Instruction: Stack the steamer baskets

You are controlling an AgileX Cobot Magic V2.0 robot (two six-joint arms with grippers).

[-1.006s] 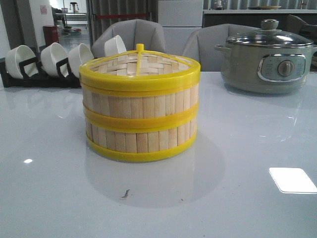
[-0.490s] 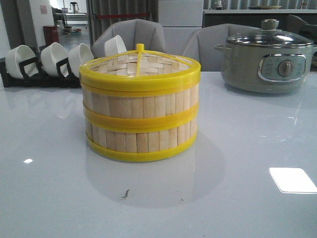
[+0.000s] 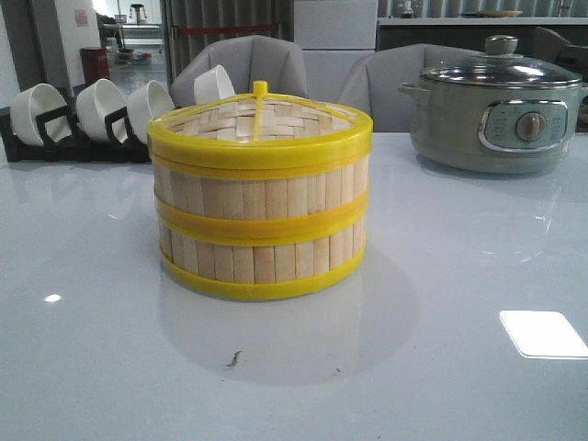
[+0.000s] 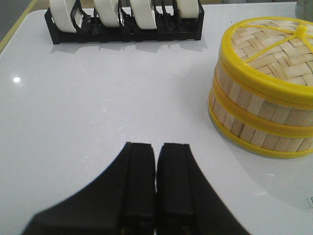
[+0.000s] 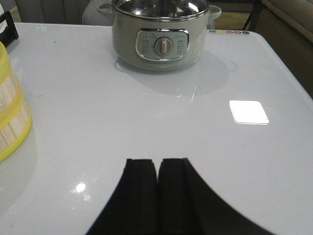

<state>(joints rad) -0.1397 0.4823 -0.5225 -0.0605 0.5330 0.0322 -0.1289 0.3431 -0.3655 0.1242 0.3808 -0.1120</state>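
Two steamer baskets point(image 3: 262, 225) of pale bamboo slats with yellow rims stand stacked one on the other in the middle of the white table, with the woven yellow-rimmed lid point(image 3: 259, 124) on top. The stack also shows in the left wrist view point(image 4: 264, 93) and at the edge of the right wrist view point(image 5: 12, 112). My left gripper point(image 4: 156, 147) is shut and empty, over bare table well apart from the stack. My right gripper point(image 5: 157, 161) is shut and empty over bare table on the stack's other side. Neither gripper shows in the front view.
A black rack of white bowls point(image 3: 92, 115) stands at the back left, also in the left wrist view point(image 4: 122, 19). A grey-green electric pot with glass lid point(image 3: 496, 106) stands at the back right, also in the right wrist view point(image 5: 161, 34). Grey chairs stand behind the table.
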